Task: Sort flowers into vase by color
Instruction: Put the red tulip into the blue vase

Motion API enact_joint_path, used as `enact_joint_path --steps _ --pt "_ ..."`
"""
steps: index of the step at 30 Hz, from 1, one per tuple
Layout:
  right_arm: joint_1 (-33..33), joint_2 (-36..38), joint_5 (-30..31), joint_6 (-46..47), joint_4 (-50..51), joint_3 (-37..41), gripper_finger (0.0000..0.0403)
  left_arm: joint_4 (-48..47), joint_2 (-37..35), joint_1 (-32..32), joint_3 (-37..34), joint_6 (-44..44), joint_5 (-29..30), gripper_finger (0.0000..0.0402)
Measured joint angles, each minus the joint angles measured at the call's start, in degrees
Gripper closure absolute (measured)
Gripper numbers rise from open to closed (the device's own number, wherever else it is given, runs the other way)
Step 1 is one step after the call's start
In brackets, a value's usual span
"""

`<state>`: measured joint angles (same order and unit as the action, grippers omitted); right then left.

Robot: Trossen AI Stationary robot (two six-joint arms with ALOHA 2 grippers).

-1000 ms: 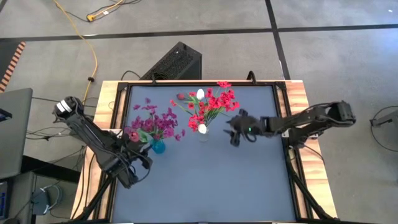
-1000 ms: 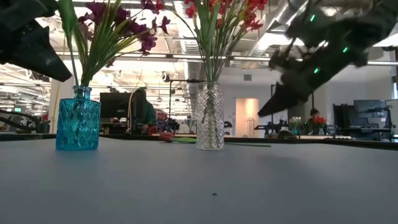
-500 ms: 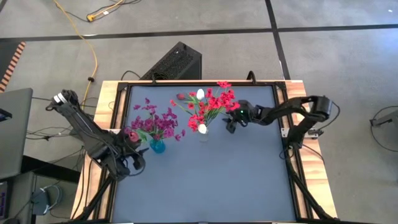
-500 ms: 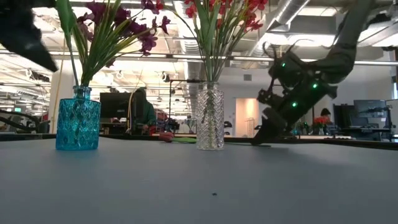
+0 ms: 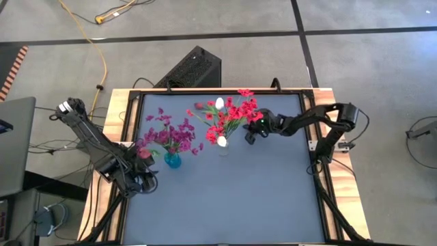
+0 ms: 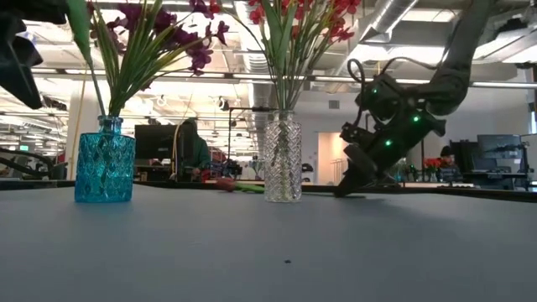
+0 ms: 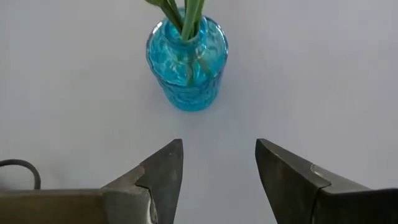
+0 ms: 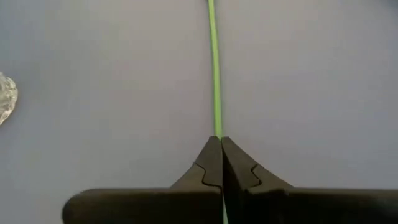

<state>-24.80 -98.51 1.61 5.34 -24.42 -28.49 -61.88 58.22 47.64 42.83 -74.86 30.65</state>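
A clear glass vase [image 5: 223, 147] holds red blossom sprigs [image 5: 235, 113] and white buds [image 5: 220, 104]. A blue glass vase [image 5: 173, 161] holds magenta-purple sprigs [image 5: 171, 133]. A pink-red tulip bud [image 6: 225, 183] lies on the table behind the clear vase. My right gripper [image 5: 248, 138] is down at the table just right of the clear vase, shut on a thin green stem [image 8: 214, 68]. My left gripper [image 7: 219, 152] is open and empty, near-left of the blue vase [image 7: 186, 62]. My right gripper pinches the green stem [image 8: 216, 127] between its two fingertips. The fingers slant down from the table's right side, and the stem runs straight on ahead of them, along their line. The stem lies flat on the table [image 6: 323, 195].
The two vases stand mid-table, about a hand's width apart, with their sprigs spreading wide above them. A black box [image 5: 191, 68] and cables lie on the floor beyond the far edge. The near half of the dark mat [image 5: 232, 205] is bare.
My right gripper has gone toward the table's far edge and come down to the table beside the clear vase, where it is now shut on the stem. My left arm has drawn back a little toward the left edge.
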Motion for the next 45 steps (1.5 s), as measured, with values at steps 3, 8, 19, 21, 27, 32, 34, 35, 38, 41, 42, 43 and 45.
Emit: enact_joint_path --steps 3,8,19,21,27,32,34,35,38,41,42,43,45 --pt "0.0 2.9 -0.3 1.5 2.9 0.2 0.0384 0.3 0.0 0.0 0.0 0.1 -0.9 0.0211" --pt "0.1 10.9 0.8 3.3 9.9 0.8 0.0385 2.7 -0.6 0.1 0.2 1.3 -0.7 0.0211" --pt "2.1 35.2 5.8 8.6 6.5 7.9 0.0385 16.0 -1.2 6.2 0.6 11.6 1.9 0.0212" --pt "3.5 39.9 8.7 9.2 3.8 10.1 0.0385 19.6 -1.2 7.8 0.6 13.9 3.2 0.0212" --pt "8.7 52.9 16.8 9.2 -4.1 12.4 0.0386 27.9 -1.2 11.1 0.6 19.5 5.5 0.0212" --pt "14.6 60.3 23.0 0.0 -13.4 12.4 0.0386 32.1 -1.2 12.7 0.6 22.6 5.1 0.0212" --pt "17.2 62.4 23.0 -3.1 -17.1 12.4 0.0386 33.5 -1.2 13.2 0.6 23.7 6.0 0.0212" --pt "18.6 63.1 22.8 -4.5 -18.4 12.4 0.0386 34.2 -1.2 13.3 0.6 24.6 6.5 0.0212" --pt "24.0 64.1 21.7 -7.8 -20.9 12.4 0.0386 37.8 -1.0 13.5 0.6 28.9 8.1 0.0212" --pt "30.6 63.4 18.5 -9.6 -22.3 12.4 0.0386 43.3 -0.7 13.5 0.6 34.9 8.9 0.0212" --pt "33.0 62.7 17.9 -9.7 -23.1 12.4 0.0386 45.7 -0.4 13.5 0.6 37.4 8.9 0.0212" --pt "35.5 61.8 17.8 -9.8 -24.3 12.4 0.0386 47.7 -0.1 13.4 0.6 40.0 8.8 0.0212" --pt "40.3 59.4 17.8 -11.0 -26.9 12.4 0.0386 51.4 0.2 13.4 0.6 45.3 7.6 0.0212"
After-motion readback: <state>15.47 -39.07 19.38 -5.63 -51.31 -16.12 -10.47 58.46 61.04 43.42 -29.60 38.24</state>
